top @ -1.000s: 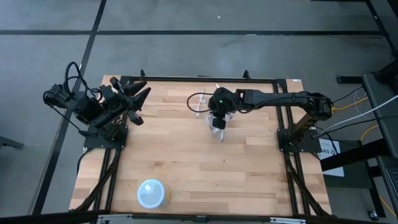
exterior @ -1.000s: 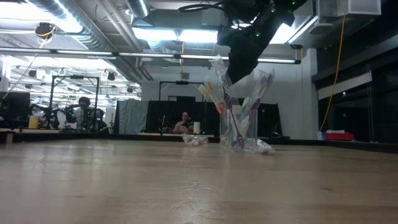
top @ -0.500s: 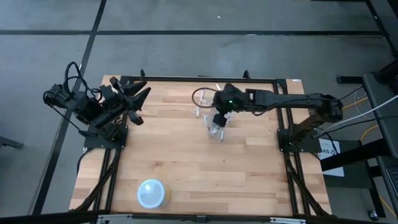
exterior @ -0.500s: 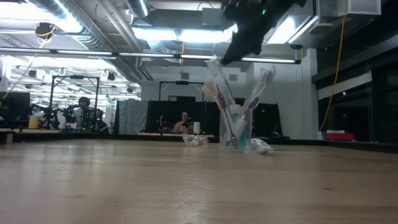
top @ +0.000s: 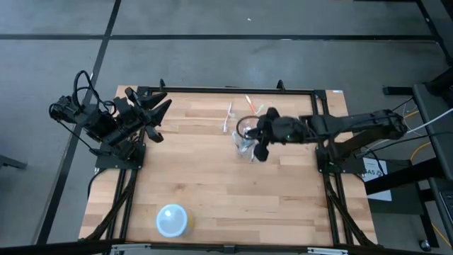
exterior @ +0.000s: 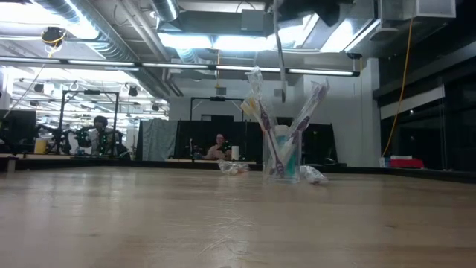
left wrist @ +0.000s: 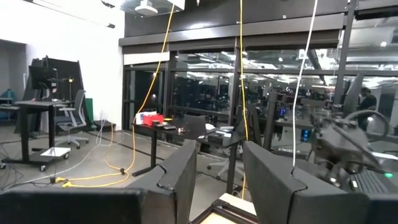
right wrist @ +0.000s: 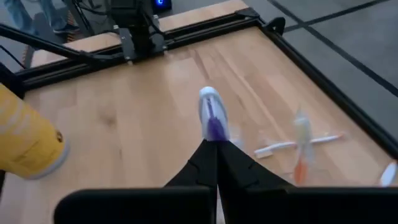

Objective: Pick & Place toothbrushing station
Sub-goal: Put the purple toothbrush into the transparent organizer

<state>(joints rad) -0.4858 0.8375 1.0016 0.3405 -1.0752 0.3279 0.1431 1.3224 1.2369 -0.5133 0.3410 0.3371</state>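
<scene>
Right gripper jaws clenched tight, and in its wrist view a purple-accented toothbrush pokes out just past the closed fingertips — pinched between them or simply lying beyond, I cannot tell. Left gripper jaws stand parted with nothing between them, the arm parked at the table's far left corner, well apart from the cup.

Taking the clear plastic cup as our landmark: it stands upright on the wooden table, toward the far edge, right of centre. From above, the right arm reaches in over it, and the gripper covers part of the cup, so the rim is hard to make out there. In the low view the arm is cut off at the top of the picture, only dark shapes above the cup.

The yellow canister with a pale round lid sits well apart from the cup, near the front left edge.

Inside the cup, a bunch of white toothbrushes fans upward, leaning left and right — their count is unclear. A teal tube shows among them. More loose toothbrushes lie flat just beyond the cup, toward the far edge.
</scene>
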